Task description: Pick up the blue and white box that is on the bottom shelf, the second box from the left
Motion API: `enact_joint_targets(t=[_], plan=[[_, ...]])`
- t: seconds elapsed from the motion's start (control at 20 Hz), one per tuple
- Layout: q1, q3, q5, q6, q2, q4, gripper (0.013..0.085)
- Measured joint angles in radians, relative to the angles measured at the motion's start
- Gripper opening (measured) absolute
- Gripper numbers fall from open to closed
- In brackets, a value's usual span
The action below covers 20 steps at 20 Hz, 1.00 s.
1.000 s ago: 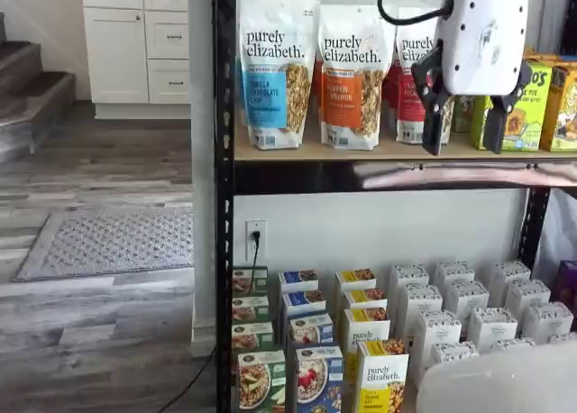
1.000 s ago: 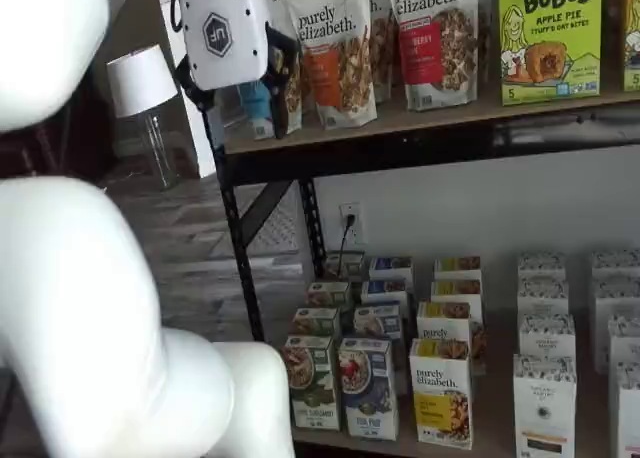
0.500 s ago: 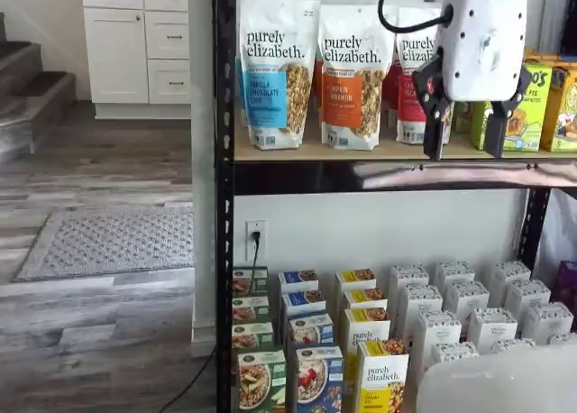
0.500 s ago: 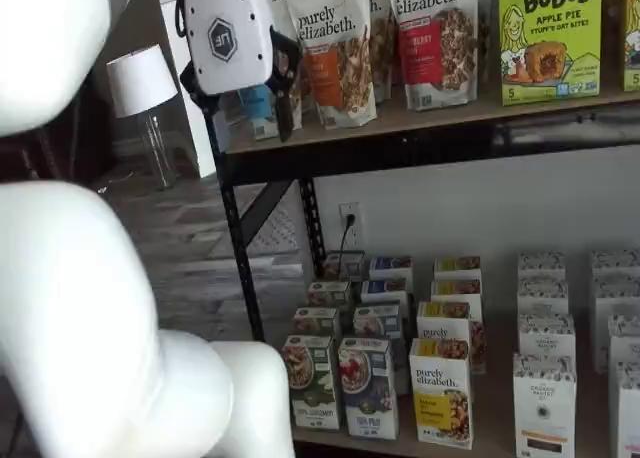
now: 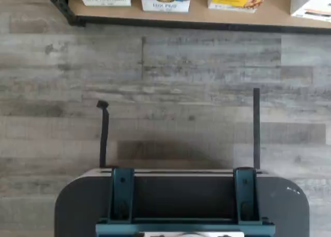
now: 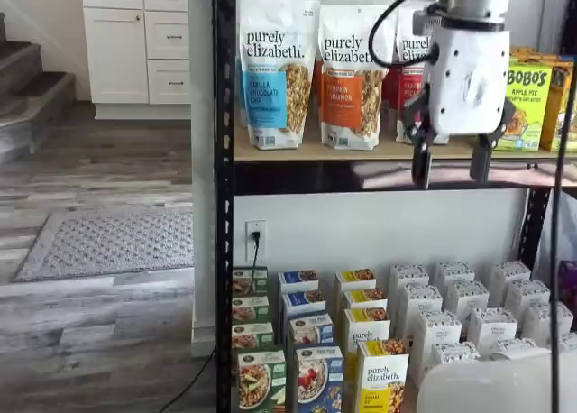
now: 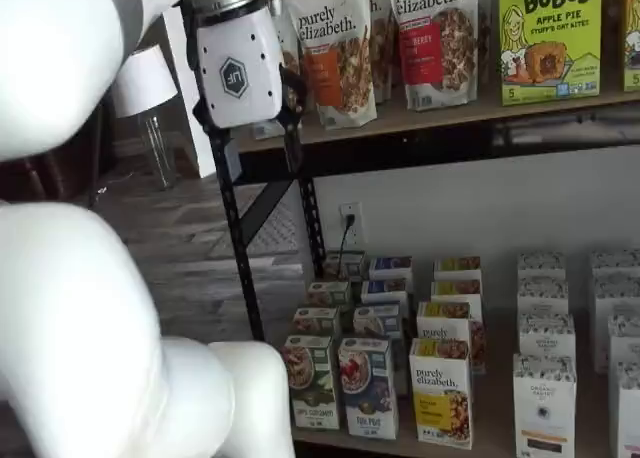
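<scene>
The rack is black metal posts carrying a light wooden board tier and, below it, the bottom shelf. On the board stand tall, glossy granola pouches with soft rounded tops; beside them a green "BOBO'S" box reads clearly in one shelf view and only partly in the other. The bottom shelf holds rows of small upright cardboard cartons, square-edged and matte: a green-fronted carton, the blue and white box just beside it, then a yellow "purely elizabeth" carton, with white cartons further along. The blue and white box stands at the front edge, second in the row, untouched — a bowl with red berries shows on its face in both shelf views. The claw, a smooth white body with two black fingers, hangs in front of the board tier, well above the box, its fingers spread with a plain gap and nothing between them. The wrist view alone shows the grey wood-grain plank floor with only the lower parts of the cartons' printed fronts
</scene>
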Motion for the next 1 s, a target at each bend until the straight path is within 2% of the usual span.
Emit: enact_joint_targets(t=[0.25, 1.0], plan=[[0.024, 0.078, -0.078, 0.023, -0.007, -0.011, 0.085], [0.058, 0.29, -0.346, 0.063, 0.029, 0.015, 0.085]])
